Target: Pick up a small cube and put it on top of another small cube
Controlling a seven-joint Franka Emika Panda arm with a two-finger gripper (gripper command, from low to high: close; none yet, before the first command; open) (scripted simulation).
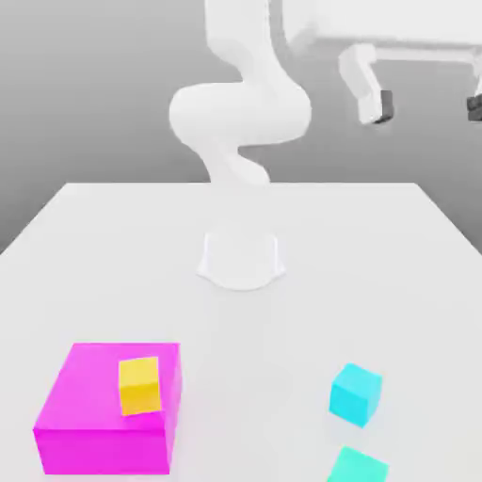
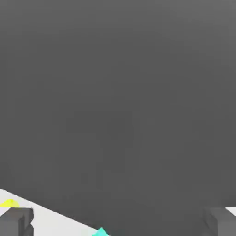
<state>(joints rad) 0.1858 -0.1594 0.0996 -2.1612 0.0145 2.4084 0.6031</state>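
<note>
Cubes first, nearest the camera in the exterior view: a green cube (image 1: 358, 467) sits at the bottom edge of the frame, right of centre, cut off by the border, and a cyan cube (image 1: 356, 393) stands just above it, close but apart. Either could be the pick, either the base, and that closeness is the first hazard: wide fingers coming down on 1 could nudge the other out of place. At lower left a yellow cube (image 1: 140, 384) rests on top of a big magenta block (image 1: 105, 414); reaching there by mistake means a raised target and a wrong stack. Mid-frame, the white surface (image 1: 241, 226) carries the arm's round base (image 1: 241, 260). At upper right, the pincer (image 1: 428, 106) hangs high with its 2 fingers spread wide, holding nothing, well away from every cube. From that height a long descent lies ahead, and I'd judge any small misalignment would land a finger on a cube's top face instead of astride it.
</note>
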